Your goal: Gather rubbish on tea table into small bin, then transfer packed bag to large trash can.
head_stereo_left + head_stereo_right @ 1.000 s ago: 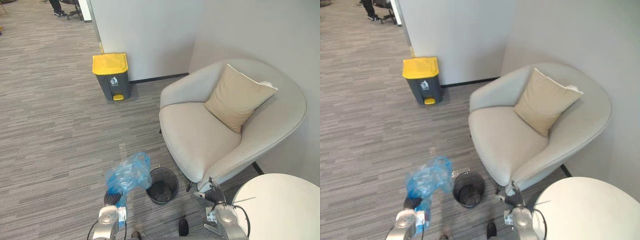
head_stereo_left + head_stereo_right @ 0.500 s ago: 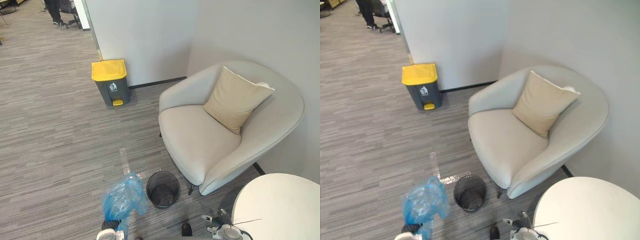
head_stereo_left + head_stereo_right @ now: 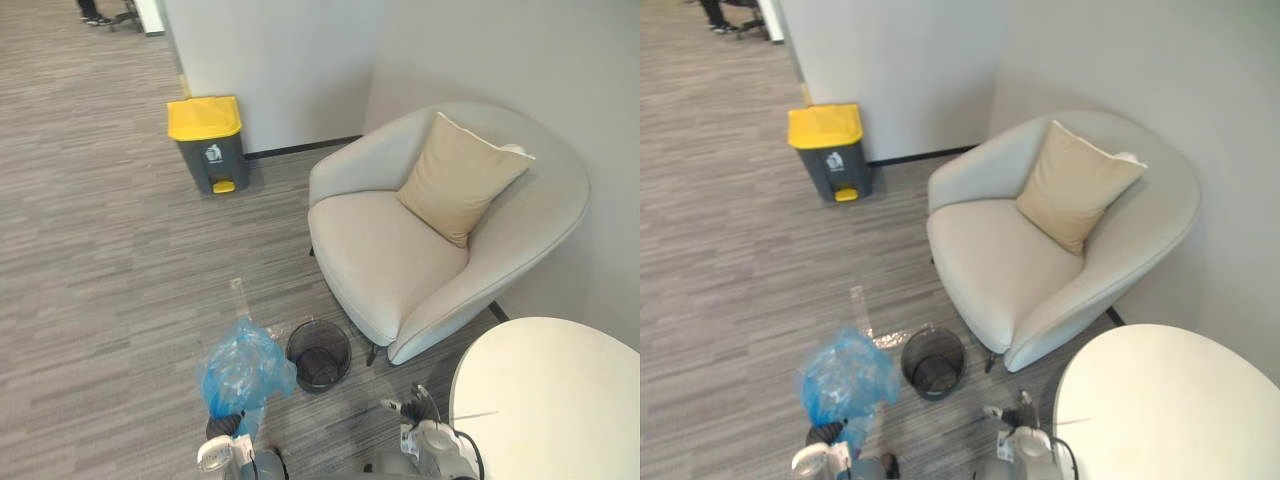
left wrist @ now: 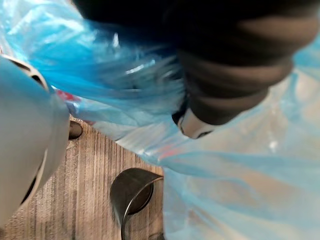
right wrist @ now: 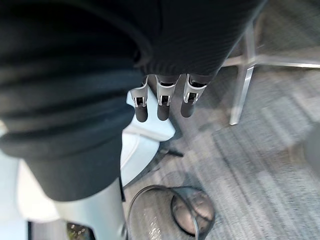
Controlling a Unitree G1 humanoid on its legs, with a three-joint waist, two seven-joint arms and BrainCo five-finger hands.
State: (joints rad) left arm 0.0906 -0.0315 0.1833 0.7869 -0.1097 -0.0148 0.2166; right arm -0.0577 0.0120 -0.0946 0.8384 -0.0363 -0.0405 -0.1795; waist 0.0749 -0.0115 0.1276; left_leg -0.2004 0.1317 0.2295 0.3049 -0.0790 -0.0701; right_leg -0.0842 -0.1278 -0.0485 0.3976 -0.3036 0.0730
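Office lounge: grey carpet (image 3: 100,260), armchair (image 3: 385,250)

A pale armchair (image 3: 390,250) with a tan cushion (image 3: 460,180) stands on grey carpet (image 3: 100,250) by white walls (image 3: 290,60).

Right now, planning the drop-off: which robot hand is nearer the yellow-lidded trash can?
Left. The left robot hand, under the blue bag, lines up with the trash can; the right robot hand sits by the table.

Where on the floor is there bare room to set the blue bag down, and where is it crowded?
The wide carpet between the yellow-lidded trash can and the blue bag is bare. The round white table top is bare too. It is crowded near the small mesh bin, squeezed between bag and armchair.
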